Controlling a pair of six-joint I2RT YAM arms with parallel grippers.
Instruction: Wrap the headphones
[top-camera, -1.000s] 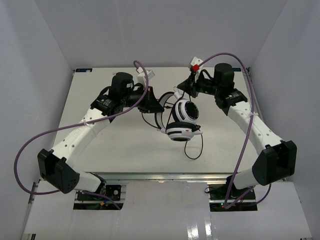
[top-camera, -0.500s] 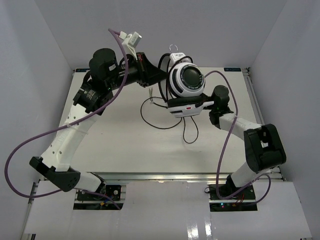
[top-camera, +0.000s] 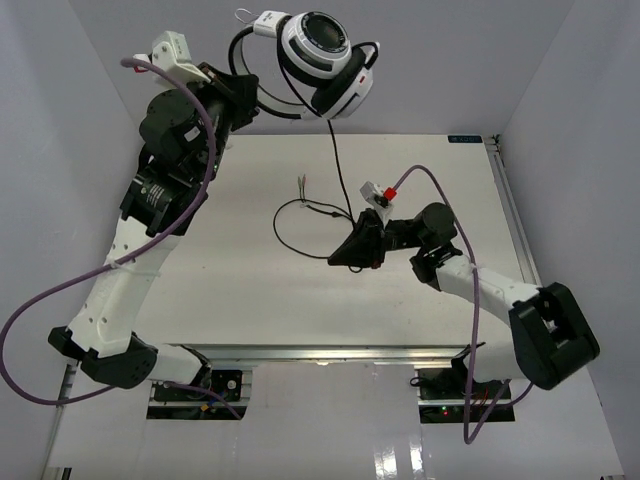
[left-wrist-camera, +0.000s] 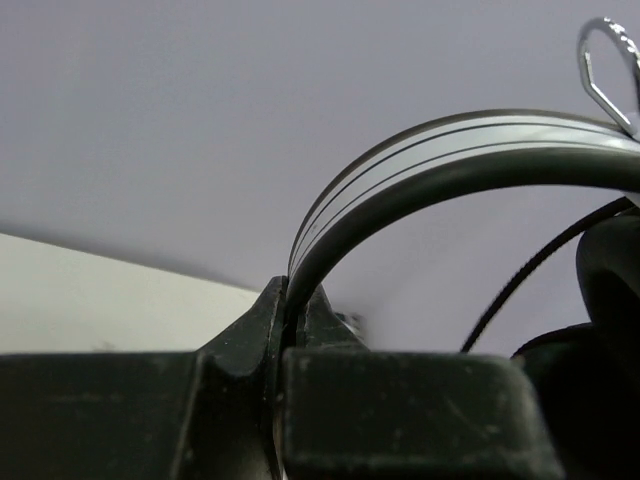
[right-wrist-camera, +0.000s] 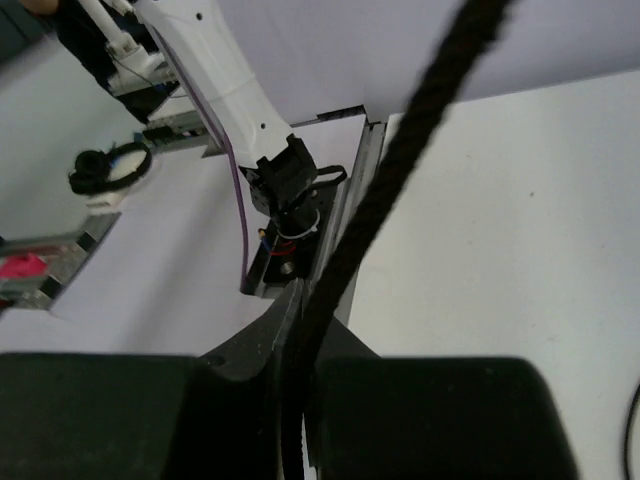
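The headphones (top-camera: 322, 48) are white and black and hang high above the back of the table. My left gripper (top-camera: 252, 96) is shut on their headband, which arcs out of the jaws in the left wrist view (left-wrist-camera: 420, 165). The left gripper (left-wrist-camera: 295, 300) shows no gap beside the band. The thin black cord (top-camera: 334, 150) drops from the earcups to my right gripper (top-camera: 340, 260), which is shut on it well above the table's middle. In the right wrist view the cord (right-wrist-camera: 420, 110) runs up out of the right gripper (right-wrist-camera: 300, 305). More cord lies looped on the table (top-camera: 292, 228).
The cord's loose end with bare wires (top-camera: 302, 183) lies behind the loop. White walls enclose the table (top-camera: 200, 280) on three sides. Purple arm cables (top-camera: 60, 290) hang beside both arms. The left arm's base (right-wrist-camera: 285, 185) shows at the table's near edge.
My left arm has lifted the headphones higher and toward the back left. My right gripper has moved from beside the earcups to well above the table's middle and now grips the cord.
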